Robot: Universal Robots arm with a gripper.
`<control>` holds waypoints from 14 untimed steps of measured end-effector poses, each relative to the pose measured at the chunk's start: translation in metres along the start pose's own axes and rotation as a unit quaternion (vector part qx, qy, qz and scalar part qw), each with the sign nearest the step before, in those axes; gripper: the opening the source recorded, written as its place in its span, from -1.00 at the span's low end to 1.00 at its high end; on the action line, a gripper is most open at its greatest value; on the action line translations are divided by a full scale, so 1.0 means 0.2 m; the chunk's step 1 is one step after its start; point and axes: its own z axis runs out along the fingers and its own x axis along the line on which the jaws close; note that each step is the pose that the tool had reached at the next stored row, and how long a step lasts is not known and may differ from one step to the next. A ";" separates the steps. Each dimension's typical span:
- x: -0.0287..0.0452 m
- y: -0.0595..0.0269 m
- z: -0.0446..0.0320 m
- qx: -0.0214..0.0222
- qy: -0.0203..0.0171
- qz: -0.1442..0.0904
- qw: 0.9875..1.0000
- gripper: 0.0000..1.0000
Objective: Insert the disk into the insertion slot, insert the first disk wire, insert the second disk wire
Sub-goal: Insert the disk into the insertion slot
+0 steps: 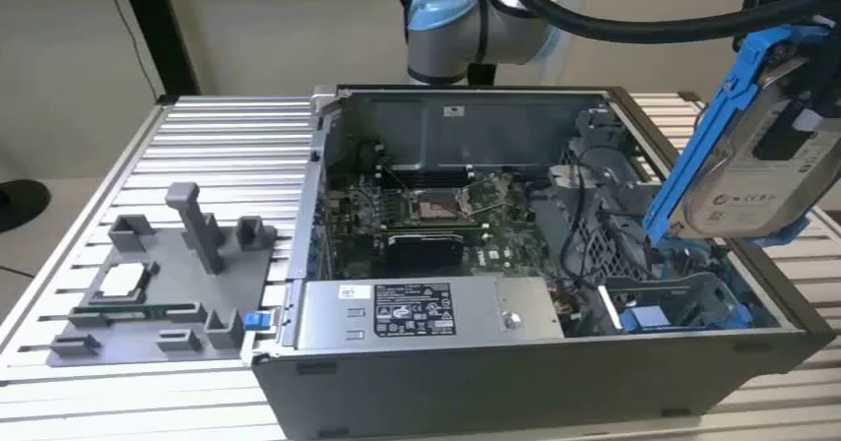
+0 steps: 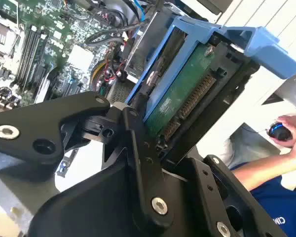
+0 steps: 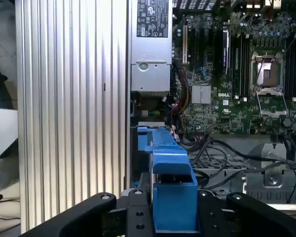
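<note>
Exterior view — disk [image 1: 769, 180] above computer case [image 1: 526, 372]

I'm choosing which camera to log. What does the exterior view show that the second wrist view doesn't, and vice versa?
Exterior view: a grey moulded fixture tray, the grey labelled power-supply box. Second wrist view: the green circuit-board face of the silver-grey disk in a bright blue plastic frame, black fingers clamping it, a person's hand. Both: that disk and the green motherboard.

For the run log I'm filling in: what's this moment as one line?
gripper: shut on the disk | disk state: aloft over the computer case, upright | the insertion slot: below, disk not in it
</note>
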 end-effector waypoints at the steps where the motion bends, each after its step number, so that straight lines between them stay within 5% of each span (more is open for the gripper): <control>1: 0.000 0.000 0.000 0.000 0.000 0.000 1.000 -1.00; 14: 0.000 -0.001 0.023 0.000 0.000 0.000 1.000 -1.00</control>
